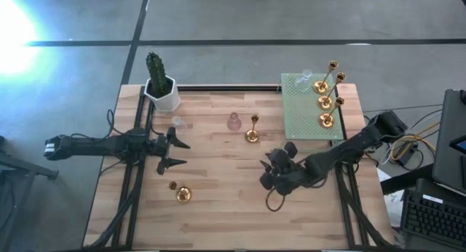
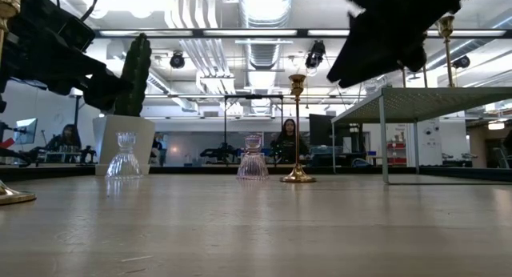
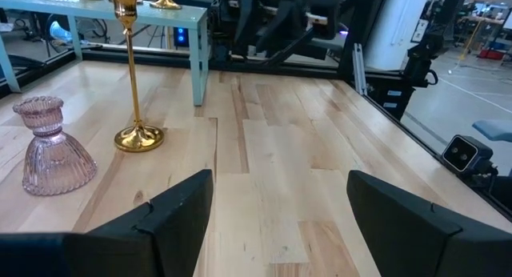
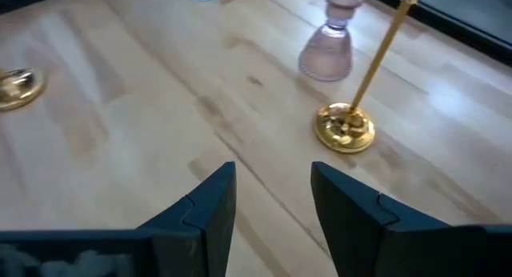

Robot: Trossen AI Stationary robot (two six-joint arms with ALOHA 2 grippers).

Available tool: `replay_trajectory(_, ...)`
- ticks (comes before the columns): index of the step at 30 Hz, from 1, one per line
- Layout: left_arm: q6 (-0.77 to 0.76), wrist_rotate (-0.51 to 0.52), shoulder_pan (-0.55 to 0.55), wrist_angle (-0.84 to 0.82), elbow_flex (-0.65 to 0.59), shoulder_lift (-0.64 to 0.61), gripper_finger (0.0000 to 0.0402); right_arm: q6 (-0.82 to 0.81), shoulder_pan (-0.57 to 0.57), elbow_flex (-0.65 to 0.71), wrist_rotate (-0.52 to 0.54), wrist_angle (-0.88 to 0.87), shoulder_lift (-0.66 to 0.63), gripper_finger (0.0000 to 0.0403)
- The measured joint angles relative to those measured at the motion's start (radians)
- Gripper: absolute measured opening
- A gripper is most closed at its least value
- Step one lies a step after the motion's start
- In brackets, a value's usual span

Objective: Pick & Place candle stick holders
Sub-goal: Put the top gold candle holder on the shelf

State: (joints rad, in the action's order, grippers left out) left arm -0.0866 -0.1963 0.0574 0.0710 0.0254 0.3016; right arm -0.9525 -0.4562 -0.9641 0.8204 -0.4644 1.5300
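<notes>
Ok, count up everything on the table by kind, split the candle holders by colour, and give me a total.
Gold holders: 5 (3 on the green rack, 2 on the table)
Pink glass holder: 1
Clear glass holders: 2
Cactus pot: 1
Total: 9

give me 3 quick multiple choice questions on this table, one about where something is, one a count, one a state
1. Where is the pink glass holder?
A. on the green rack
B. on the table beside a gold holder
C. in a pincer

2. How many gold holders stand on the green rack?
A. one
B. three
C. six

3. What state is the left pincer in?
A. open and empty
B. shut on a holder
C. shut on the cactus

Answers: 1 B, it sits by the gold holder at mid-table. 2 B, three round gold bases show there. 3 A, the left wrist view shows bare wood between its fingers.
</notes>
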Motion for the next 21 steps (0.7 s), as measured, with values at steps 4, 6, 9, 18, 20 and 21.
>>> replay_trajectory(4, 0.000, 0.000, 0.000, 0.000, 0.000, 0.000, 0.0294, -0.046, 0.026, -0.031, 0.058, 0.005, 0.062, 0.0155)
replay_trajectory(6, 0.000, 0.000, 0.000, 0.000, 0.000, 0.000, 0.0294, -0.058, 0.036, -0.052, 0.099, 0.006, 0.091, 0.0155)
replay_trajectory(9, 0.000, 0.000, 0.000, 0.000, 0.000, 0.000, 0.0294, -0.123, 0.056, -0.094, 0.185, 0.004, 0.138, 0.0153)
replay_trajectory(18, 0.000, 0.000, 0.000, -0.001, 0.000, 0.000, 0.0294, -0.171, 0.147, -0.188, 0.260, -0.010, 0.257, 0.0142)
replay_trajectory(20, 0.000, 0.000, 0.000, -0.003, 0.000, 0.000, 0.0294, -0.214, 0.168, -0.191, 0.261, -0.009, 0.280, 0.0139)
replay_trajectory(21, 0.000, 0.000, 0.000, -0.003, 0.000, 0.000, 0.0294, -0.236, 0.177, -0.189, 0.264, -0.010, 0.290, 0.0138)
